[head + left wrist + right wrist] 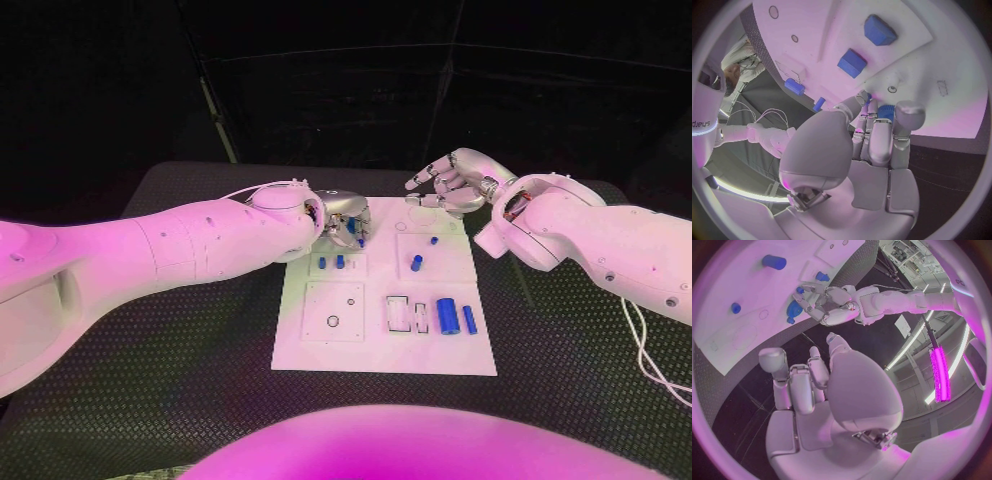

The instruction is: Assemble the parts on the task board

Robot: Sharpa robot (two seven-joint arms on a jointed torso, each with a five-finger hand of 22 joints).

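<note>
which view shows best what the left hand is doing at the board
The left wrist view: the left hand has its fingertips around a blue part at the task board. The head view shows the hand partly hidden by its arm; the right wrist view shows it small, over blue parts.

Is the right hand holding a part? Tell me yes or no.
No: in the right wrist view the right hand hangs off the task board edge, fingers bare.
</note>
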